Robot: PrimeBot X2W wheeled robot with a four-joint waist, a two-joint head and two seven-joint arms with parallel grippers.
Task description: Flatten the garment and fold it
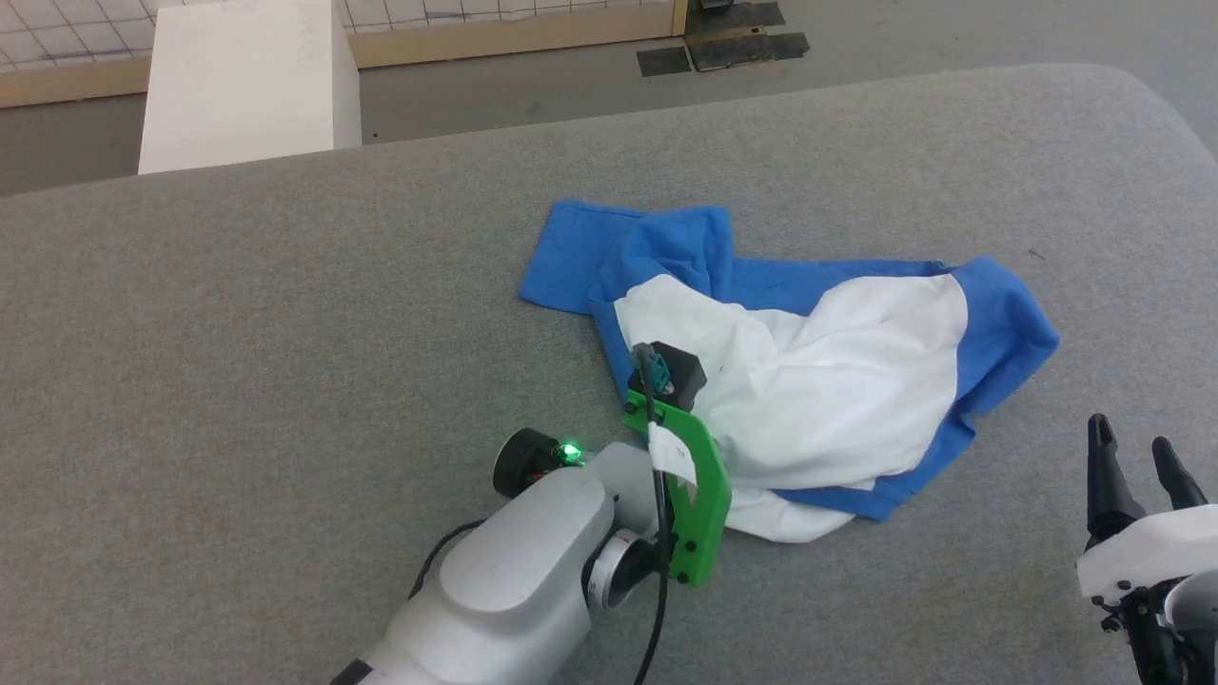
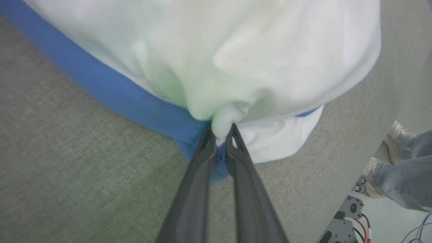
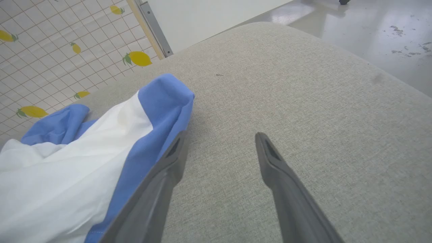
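Only at start: garment (image 1: 837, 381) crumpled, not flat, no fold yet; left gripper (image 2: 221, 130) fingers pinch its white cloth, right gripper (image 3: 222, 141) fingers spread w/ nothing between.

Soft white cloth garment (image 2: 236, 50) with royal-blue sleeves: cut off by top edge in left wrist view, by left and bottom edges in right wrist view; near hem covered by green plastic bracket (image 1: 709, 495) in head view. Person's blue-denim legs (image 2: 401, 175): cropped at right edge, left wrist view.
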